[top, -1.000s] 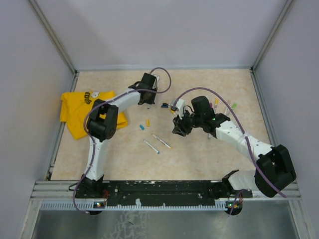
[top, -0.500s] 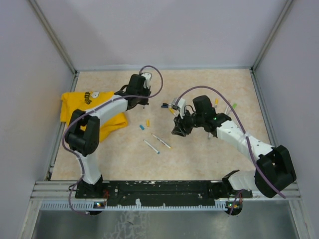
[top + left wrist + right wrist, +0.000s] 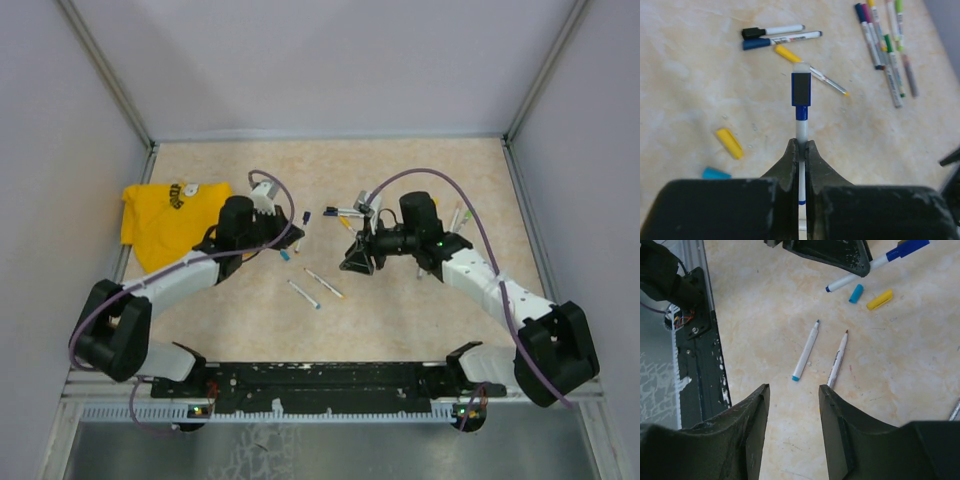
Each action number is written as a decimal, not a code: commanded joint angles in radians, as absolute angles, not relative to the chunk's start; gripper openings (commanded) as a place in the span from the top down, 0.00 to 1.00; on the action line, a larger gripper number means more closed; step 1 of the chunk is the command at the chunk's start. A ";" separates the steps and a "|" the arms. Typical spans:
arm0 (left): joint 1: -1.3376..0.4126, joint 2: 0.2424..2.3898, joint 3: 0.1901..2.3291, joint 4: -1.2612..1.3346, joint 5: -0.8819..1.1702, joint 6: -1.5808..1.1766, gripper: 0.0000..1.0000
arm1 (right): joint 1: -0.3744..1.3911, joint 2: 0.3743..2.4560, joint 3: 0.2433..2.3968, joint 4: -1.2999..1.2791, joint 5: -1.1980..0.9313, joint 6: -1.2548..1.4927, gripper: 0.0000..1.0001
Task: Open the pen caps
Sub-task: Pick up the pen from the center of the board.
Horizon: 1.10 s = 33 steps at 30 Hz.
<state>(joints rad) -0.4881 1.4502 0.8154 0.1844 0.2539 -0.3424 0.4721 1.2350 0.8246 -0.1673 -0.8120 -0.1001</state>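
Observation:
My left gripper (image 3: 801,147) is shut on a thin white pen barrel. Its dark blue pen cap (image 3: 801,90) sticks out beyond the fingertips, above the table. From above, this gripper (image 3: 288,230) points right, toward my right gripper (image 3: 353,262). My right gripper (image 3: 792,390) stands open and holds nothing. It hovers over two uncapped pens (image 3: 806,350) (image 3: 837,360). A loose yellow cap (image 3: 729,142) and a light blue cap (image 3: 716,174) lie on the table below the held pen. Capped pens, black (image 3: 772,31), blue (image 3: 782,40) and yellow (image 3: 810,72), lie farther off.
A yellow shirt (image 3: 165,215) lies at the table's left. Several more capped pens (image 3: 885,45) lie in a row at the back right. The black base rail (image 3: 695,340) runs along the near edge.
My left arm has swung its elbow down to the left, and its gripper has come nearer and higher with the blue-capped pen. My right gripper's jaws stand slightly wider.

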 commanded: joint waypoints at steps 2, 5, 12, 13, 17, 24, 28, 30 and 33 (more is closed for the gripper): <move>-0.492 1.331 0.623 0.588 0.440 -0.583 1.00 | 0.454 1.225 0.796 -0.014 -0.916 0.000 0.54; -0.513 1.315 0.535 0.767 0.462 -0.675 1.00 | 0.454 1.229 0.775 0.037 -0.935 0.040 0.53; -0.643 1.331 0.467 0.983 0.345 -0.733 1.00 | 0.454 1.242 0.709 0.204 -0.888 0.177 0.48; -0.664 1.338 0.464 1.003 0.321 -0.736 1.00 | 0.454 1.244 0.694 0.240 -0.882 0.202 0.48; -0.714 1.363 0.446 1.081 0.250 -0.756 1.00 | 0.453 1.245 0.634 0.376 -0.862 0.285 0.46; -0.753 1.404 0.439 1.160 0.199 -0.778 1.00 | 0.455 1.254 0.603 0.490 -0.876 0.411 0.46; -0.769 1.416 0.440 1.176 0.187 -0.781 1.00 | 0.454 1.258 0.588 0.541 -0.880 0.471 0.48; -0.775 1.424 0.444 1.184 0.187 -0.783 1.00 | 0.454 1.266 0.590 0.538 -0.866 0.482 0.50; -0.783 1.445 0.447 1.207 0.193 -0.795 1.00 | 0.456 1.276 0.593 0.532 -0.852 0.498 0.54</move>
